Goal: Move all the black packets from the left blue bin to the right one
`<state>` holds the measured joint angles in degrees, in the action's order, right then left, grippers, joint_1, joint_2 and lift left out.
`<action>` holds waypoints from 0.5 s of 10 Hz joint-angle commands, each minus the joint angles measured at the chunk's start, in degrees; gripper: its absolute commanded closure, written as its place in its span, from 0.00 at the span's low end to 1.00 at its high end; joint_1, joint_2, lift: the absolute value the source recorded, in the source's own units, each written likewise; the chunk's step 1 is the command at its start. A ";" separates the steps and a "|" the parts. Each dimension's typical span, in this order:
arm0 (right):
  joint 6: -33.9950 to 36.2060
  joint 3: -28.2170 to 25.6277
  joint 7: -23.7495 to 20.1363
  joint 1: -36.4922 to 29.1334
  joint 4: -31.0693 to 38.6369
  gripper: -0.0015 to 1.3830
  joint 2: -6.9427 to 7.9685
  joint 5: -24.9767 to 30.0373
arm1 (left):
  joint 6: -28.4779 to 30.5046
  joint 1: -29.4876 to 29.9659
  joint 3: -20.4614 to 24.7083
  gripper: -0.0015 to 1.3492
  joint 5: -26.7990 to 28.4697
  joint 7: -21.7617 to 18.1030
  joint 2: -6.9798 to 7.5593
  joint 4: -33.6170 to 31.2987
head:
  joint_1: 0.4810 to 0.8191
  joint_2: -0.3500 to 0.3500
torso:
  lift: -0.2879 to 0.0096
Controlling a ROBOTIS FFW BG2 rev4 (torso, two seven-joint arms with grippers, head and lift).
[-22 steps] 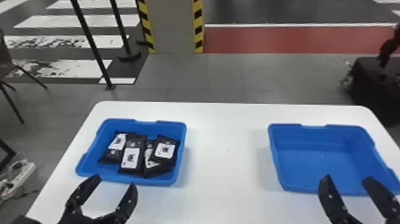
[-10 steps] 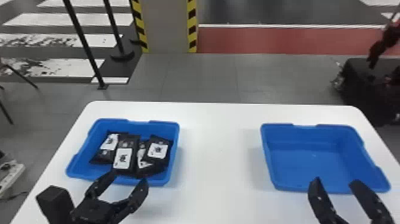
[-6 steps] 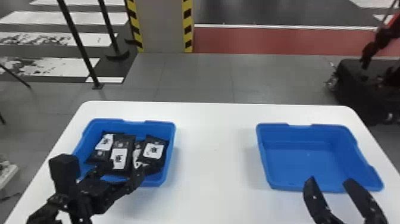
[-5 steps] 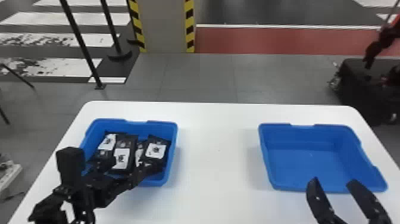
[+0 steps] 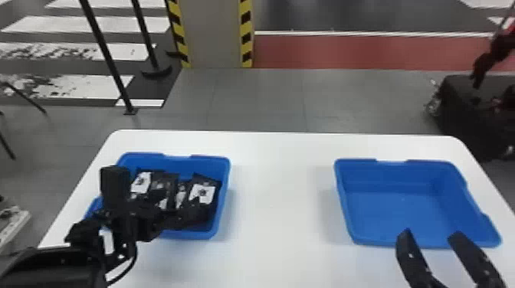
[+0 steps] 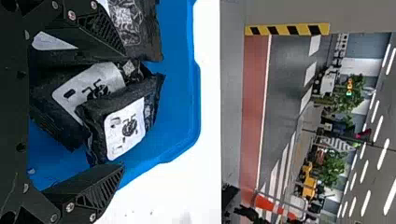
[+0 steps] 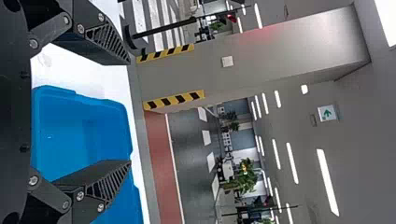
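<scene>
Right gripper (image 5: 431, 234): one, far to the right of the left blue bin; its two fingers are wide apart. The tips cover a bit of the right blue bin's near edge.
Left gripper (image 5: 168, 218): one, over the left blue bin's near side, with its fingers wide apart. I can't tell if it touches a packet.
Left blue bin (image 5: 228, 184): one; the left arm hides part of its near side and its left side.
Black packets (image 5: 164, 184): I can make out four, all in the left blue bin. Their near ends are hard to see, and one lies partly on another.
White labels (image 5: 203, 193): four, one on each packet, with dark bug-like pictures.
Right blue bin (image 5: 402, 207): one, well apart from the left blue bin.
White table (image 5: 281, 191): one, under the left blue bin; its near edge is cut off.
Pillar (image 5: 214, 34): one, far behind the left blue bin, with two yellow-and-black strips (image 5: 246, 34).
</scene>
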<state>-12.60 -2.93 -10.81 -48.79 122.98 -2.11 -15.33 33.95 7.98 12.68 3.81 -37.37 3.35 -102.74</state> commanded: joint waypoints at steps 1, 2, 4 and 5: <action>-0.06 -0.05 0.00 0.00 -0.01 0.21 0.00 -0.05 | 0.36 -2.50 -0.55 0.13 0.50 -1.30 0.34 3.67 | 0.63 0.55 | 0.60; -0.06 0.03 0.00 0.00 -0.01 0.21 0.00 -0.05 | 0.64 -3.76 -1.08 0.13 0.41 -2.09 0.87 5.36 | 0.63 0.54 | 0.60; 0.08 0.03 0.00 0.14 -0.15 0.21 0.00 -0.05 | -0.63 -7.84 -2.31 0.23 0.41 -6.04 2.01 11.69 | 0.63 0.51 | 0.60; 0.08 0.03 0.00 0.14 -0.15 0.21 0.09 -0.14 | 2.75 -8.40 -2.58 0.48 0.41 -6.31 2.10 12.39 | 0.63 0.51 | 0.60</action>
<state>-12.62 -2.90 -10.81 -48.67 122.83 -2.09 -15.43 34.91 0.06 10.35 4.19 -43.70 5.37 -91.09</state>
